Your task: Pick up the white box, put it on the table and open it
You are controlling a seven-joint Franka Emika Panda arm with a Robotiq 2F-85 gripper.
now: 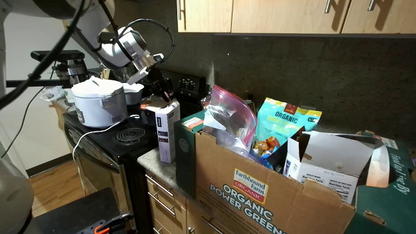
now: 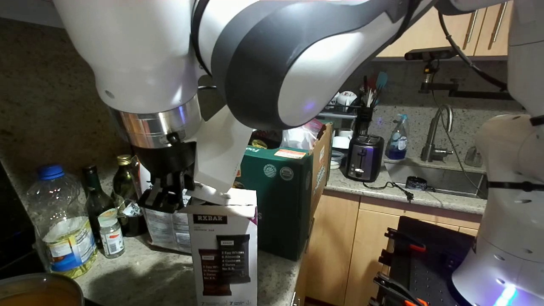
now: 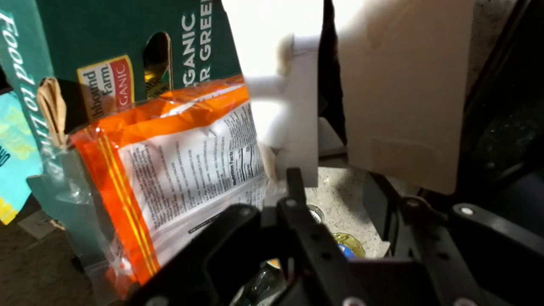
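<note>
1. Carton of tall, slim white paperboard (image 2: 223, 248): upright on light speckled stone countertop (image 2: 148, 276), beside big brown-and-green cardboard box (image 1: 292, 198).
2. Black two-fingered gripper (image 3: 336, 176): near carton's top, spread apart, apparently pinching nothing; contact unclear.
3. Looks light, stiff along edges, easily dented, probably slick on printed faces.
4. To steady, hold lightly by opposite narrow walls.
5. To open, hook white top flap (image 2: 240, 197) at its edge; may tip or slide if pulled hard.

“RXBAR” on white box (image 2: 224, 255), “ORGANIC” on cardboard box (image 1: 282, 196)
</note>
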